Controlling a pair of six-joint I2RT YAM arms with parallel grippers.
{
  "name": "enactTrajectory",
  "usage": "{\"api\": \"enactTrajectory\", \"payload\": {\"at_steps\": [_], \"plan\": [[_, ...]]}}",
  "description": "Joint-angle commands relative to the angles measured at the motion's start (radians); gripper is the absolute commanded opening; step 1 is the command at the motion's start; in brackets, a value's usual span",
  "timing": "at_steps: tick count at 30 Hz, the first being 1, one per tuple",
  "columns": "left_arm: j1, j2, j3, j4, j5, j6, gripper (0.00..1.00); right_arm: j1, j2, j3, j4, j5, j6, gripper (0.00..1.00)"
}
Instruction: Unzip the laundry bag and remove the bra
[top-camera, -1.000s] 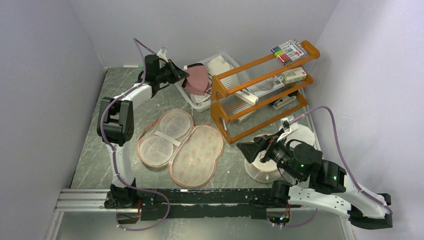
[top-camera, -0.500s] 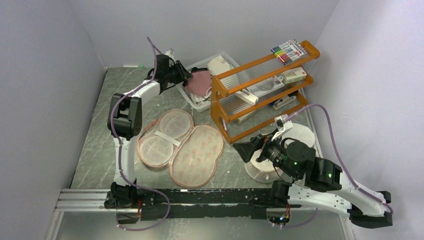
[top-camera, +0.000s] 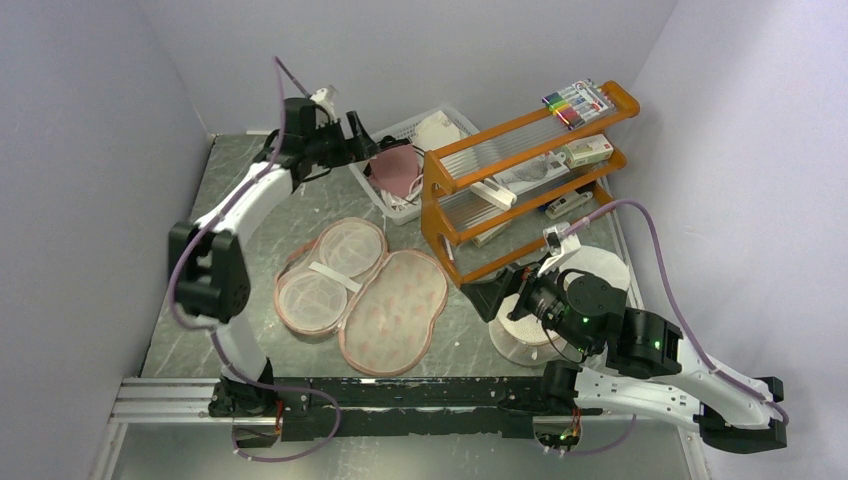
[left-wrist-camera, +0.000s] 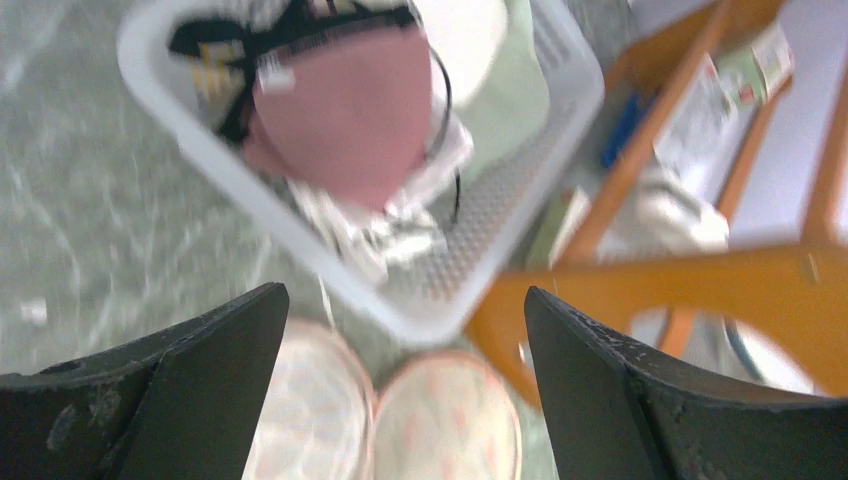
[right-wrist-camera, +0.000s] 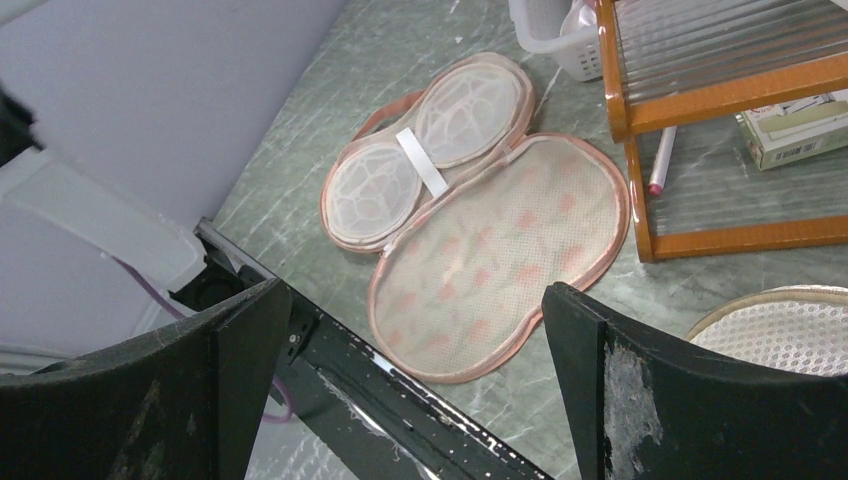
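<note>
Jaws of the left gripper (left-wrist-camera: 400, 300) are standing wide apart and gripping nothing, hovering over the basket (left-wrist-camera: 480, 250). In it the bra (left-wrist-camera: 345, 110) is lying just past the fingertips and midway between them, with the shelf (left-wrist-camera: 640, 270) showing off the right finger's side. Jaws of the right gripper (right-wrist-camera: 412, 290) are likewise gaping wide and carrying nothing, and the bag (right-wrist-camera: 500, 250) is lying unzipped and spread flat on the table (right-wrist-camera: 300, 180) in the gap between them, its paler half sitting farther ahead than its flowered half.
</note>
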Motion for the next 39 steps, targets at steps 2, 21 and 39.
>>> {"api": "enactTrajectory", "payload": {"at_steps": [2,21,39], "plan": [[0.001,-0.350,-0.353,-0.163,0.095,0.053,1.00,-0.001,-0.015,0.008,-0.042,0.043,0.045,1.00],[-0.106,-0.971,-0.668,-0.486,0.177,-0.150,1.00,-0.001,0.006,-0.044,-0.004,0.045,0.131,1.00],[-0.831,-0.590,-0.543,-0.422,-0.606,-0.318,1.00,-0.001,-0.015,-0.014,-0.051,0.113,0.110,1.00]]}}
